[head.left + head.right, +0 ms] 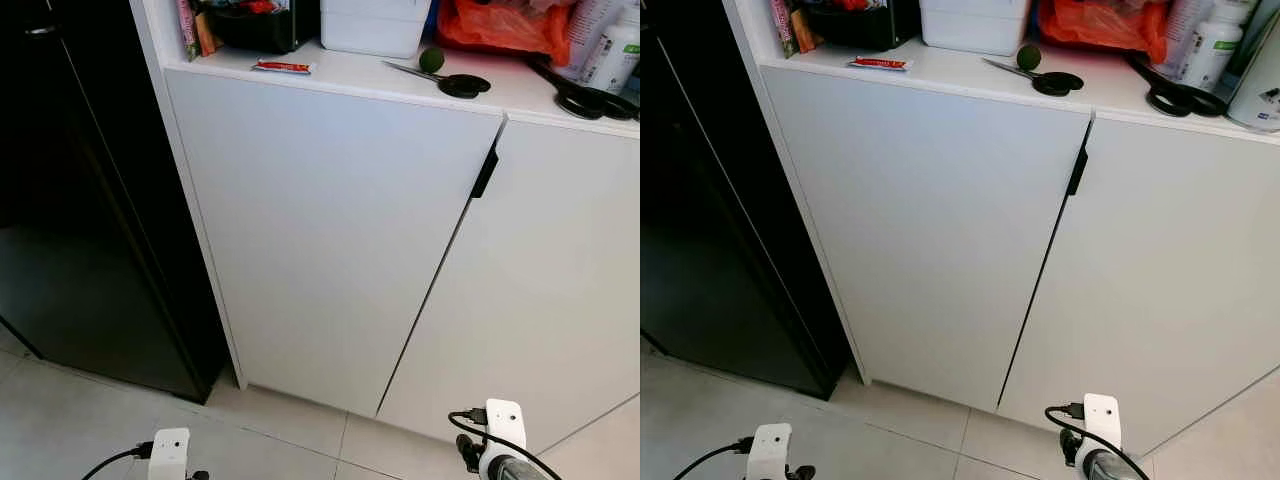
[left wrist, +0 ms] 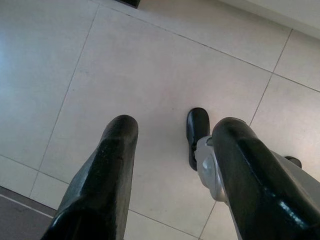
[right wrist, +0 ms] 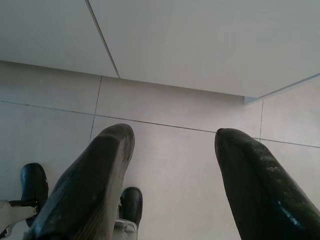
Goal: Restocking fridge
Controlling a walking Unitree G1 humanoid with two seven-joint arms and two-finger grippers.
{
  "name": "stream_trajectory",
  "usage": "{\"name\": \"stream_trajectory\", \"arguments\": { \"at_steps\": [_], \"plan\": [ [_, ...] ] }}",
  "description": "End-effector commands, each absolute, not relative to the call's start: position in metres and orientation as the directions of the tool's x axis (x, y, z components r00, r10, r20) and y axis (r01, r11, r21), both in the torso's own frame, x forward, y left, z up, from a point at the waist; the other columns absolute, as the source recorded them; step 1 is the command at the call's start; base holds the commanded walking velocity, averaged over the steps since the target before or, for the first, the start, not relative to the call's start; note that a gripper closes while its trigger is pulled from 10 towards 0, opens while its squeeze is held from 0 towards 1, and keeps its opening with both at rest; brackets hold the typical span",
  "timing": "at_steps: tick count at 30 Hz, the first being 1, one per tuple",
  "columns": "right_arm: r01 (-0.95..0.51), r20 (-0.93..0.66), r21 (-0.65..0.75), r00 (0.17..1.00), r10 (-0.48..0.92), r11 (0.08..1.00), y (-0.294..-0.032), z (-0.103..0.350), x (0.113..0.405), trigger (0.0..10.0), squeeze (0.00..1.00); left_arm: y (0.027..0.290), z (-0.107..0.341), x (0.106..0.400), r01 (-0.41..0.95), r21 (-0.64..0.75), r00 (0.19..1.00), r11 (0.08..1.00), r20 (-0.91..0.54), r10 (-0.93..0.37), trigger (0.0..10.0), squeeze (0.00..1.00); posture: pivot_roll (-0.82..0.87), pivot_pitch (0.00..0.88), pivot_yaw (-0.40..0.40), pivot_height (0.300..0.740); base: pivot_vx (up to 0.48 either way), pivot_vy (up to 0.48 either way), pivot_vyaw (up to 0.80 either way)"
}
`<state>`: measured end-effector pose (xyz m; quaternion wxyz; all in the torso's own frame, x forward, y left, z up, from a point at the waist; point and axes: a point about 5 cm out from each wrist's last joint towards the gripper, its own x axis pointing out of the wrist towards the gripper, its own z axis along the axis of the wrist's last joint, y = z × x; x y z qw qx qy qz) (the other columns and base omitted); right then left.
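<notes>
The black fridge [image 1: 70,230] stands shut at the left, next to a white cabinet [image 1: 320,230]. Both arms hang idle low in front of the cabinet, with the left wrist [image 1: 170,450] and right wrist [image 1: 500,425] at the picture's lower edge. My left gripper [image 2: 177,127] is open over the pale floor tiles with nothing between its fingers. My right gripper [image 3: 175,135] is open too, pointing at the floor by the cabinet's base.
The cabinet has two shut doors with a black handle [image 1: 485,172]. Its top [image 1: 350,75] holds a lime [image 1: 431,59], scissors [image 1: 450,82], a red packet [image 1: 283,67], a white box [image 1: 375,25], an orange bag [image 1: 500,25] and bottles [image 1: 612,50]. My black gripper fingers hang above the tiles.
</notes>
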<state>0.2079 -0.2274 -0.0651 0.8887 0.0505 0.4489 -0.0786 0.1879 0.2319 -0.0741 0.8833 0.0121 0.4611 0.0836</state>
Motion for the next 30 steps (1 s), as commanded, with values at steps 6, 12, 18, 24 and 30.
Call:
{"name": "stream_trajectory", "arguments": {
  "at_steps": [6,12,18,24,30],
  "plan": [
    [0.193,-0.802,0.018,0.589,-0.101,0.981,-0.2289,-0.0634,0.2103,10.0,0.0,0.2315,-0.0757,0.185,-0.135,0.1,0.552,0.986,-0.818,0.159,10.0,0.0,0.02,0.0,-0.053,0.74,0.0,0.0,0.0],
    [0.208,-0.796,0.062,0.601,-0.077,0.976,-0.2265,-0.0627,0.2123,10.0,0.0,0.2335,-0.0735,0.1885,-0.075,0.141,0.555,0.987,-0.817,0.158,10.0,0.0,0.02,0.0,-0.052,0.74,0.0,0.0,0.0],
    [0.208,-0.795,0.063,0.601,-0.077,0.976,-0.2264,-0.0625,0.2125,10.0,0.0,0.2336,-0.0734,0.1888,-0.076,0.14,0.555,0.987,-0.817,0.158,10.0,0.0,0.02,0.0,-0.052,0.74,0.0,0.0,0.0],
    [0.209,-0.795,0.065,0.602,-0.076,0.976,-0.2263,-0.0623,0.2129,10.0,0.0,0.2339,-0.0731,0.1893,-0.068,0.147,0.554,0.987,-0.817,0.16,10.0,0.0,0.02,0.0,-0.053,0.74,0.0,0.0,0.0],
    [0.21,-0.795,0.067,0.602,-0.075,0.975,-0.2264,-0.0622,0.2131,10.0,0.0,0.2335,-0.0734,0.189,-0.077,0.138,0.551,0.988,-0.82,0.157,10.0,0.0,0.03,0.0,-0.053,0.74,0.0,0.0,0.0]
  ]
}}
